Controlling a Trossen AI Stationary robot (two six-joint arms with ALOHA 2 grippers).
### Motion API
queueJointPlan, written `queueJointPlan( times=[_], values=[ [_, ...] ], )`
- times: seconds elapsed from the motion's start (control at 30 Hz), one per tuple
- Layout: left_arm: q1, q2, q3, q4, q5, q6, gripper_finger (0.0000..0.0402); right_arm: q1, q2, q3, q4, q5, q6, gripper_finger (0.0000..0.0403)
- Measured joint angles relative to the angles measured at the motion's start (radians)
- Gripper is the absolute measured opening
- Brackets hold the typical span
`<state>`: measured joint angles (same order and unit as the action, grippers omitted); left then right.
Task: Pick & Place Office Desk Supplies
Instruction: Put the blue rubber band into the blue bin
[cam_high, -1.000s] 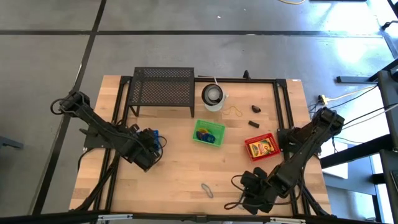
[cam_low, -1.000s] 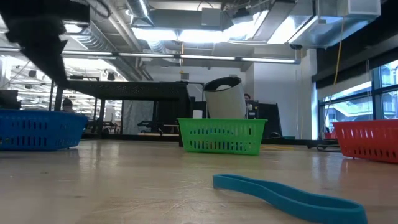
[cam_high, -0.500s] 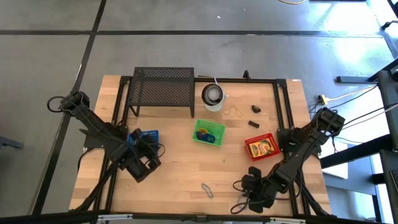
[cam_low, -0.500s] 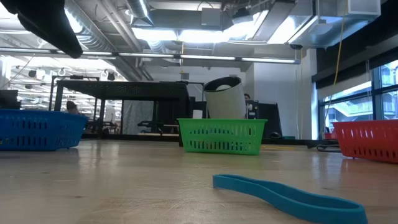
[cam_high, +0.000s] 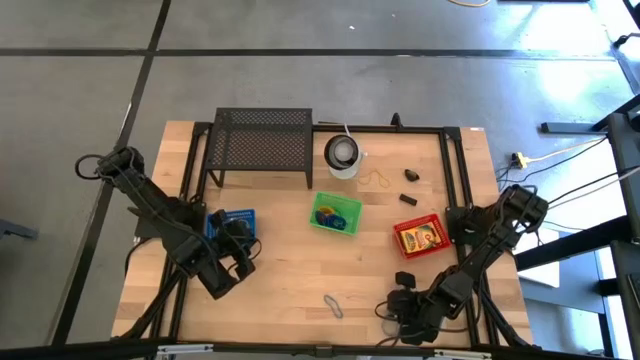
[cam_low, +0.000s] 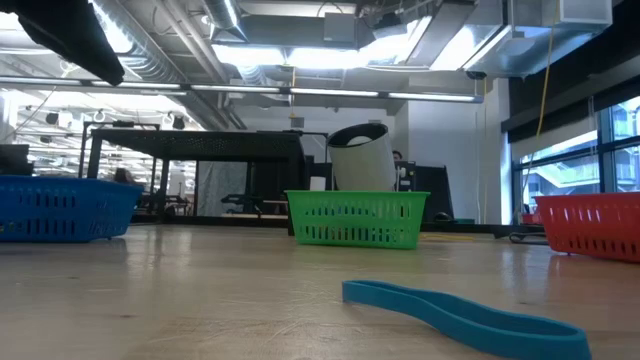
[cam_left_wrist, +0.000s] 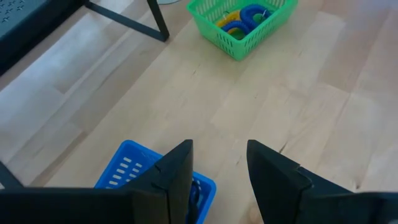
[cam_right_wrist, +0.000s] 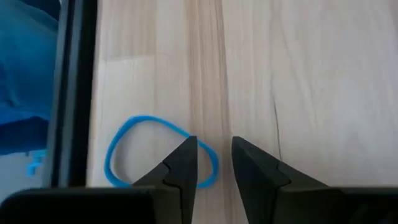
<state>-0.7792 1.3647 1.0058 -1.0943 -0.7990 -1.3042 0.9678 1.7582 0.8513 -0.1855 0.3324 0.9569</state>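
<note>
High view: the left gripper (cam_high: 236, 250) hangs over the wooden table (cam_high: 290, 280), just beside the blue basket (cam_high: 228, 219). The green basket (cam_high: 335, 213) sits well off toward the table's middle, and the red basket (cam_high: 419, 236) with a crayon box lies farther still. The right gripper (cam_high: 392, 312) is low at the near edge; a grey-blue loop (cam_high: 332, 306) lies on the boards close beside it. Two small black clips (cam_high: 409, 186) and a thin yellow band (cam_high: 376, 179) rest near the white cup (cam_high: 343, 153), next to the black mesh rack (cam_high: 262, 140).

Low view: a teal loop (cam_low: 455, 315) lies flat in the foreground, ahead of the green basket (cam_low: 356, 219).

Left wrist view: the fingers (cam_left_wrist: 174, 171) stand parted, holding nothing, directly above the blue basket's (cam_left_wrist: 140, 174) rim; blue and yellow loops (cam_left_wrist: 239, 18) fill the green basket (cam_left_wrist: 242, 25) ahead.

Right wrist view: the fingers (cam_right_wrist: 180, 165) are slightly apart and empty, with a blue rubber band (cam_right_wrist: 124, 155) on the wood just beneath and beside one fingertip.
</note>
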Motion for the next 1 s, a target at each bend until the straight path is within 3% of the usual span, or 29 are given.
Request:
queueJointPlan(
  times=[0.37, 0.73, 1.0],
  values=[
    [0.000, 0.000, 0.000, 0.000, -0.005, 0.000, 0.0146, 0.006, 0.048, 0.005, 0.002, -0.010, -0.037, 0.0097],
    [0.000, 0.000, 0.000, 0.000, -0.022, 0.001, 0.0146, 0.005, 0.062, 0.006, 0.009, -0.022, -0.109, 0.0010],
    [0.000, 0.000, -0.001, 0.002, -0.032, 0.000, 0.0146, 0.007, 0.042, -0.001, 0.047, 0.009, -0.159, 0.0007]
  ],
)
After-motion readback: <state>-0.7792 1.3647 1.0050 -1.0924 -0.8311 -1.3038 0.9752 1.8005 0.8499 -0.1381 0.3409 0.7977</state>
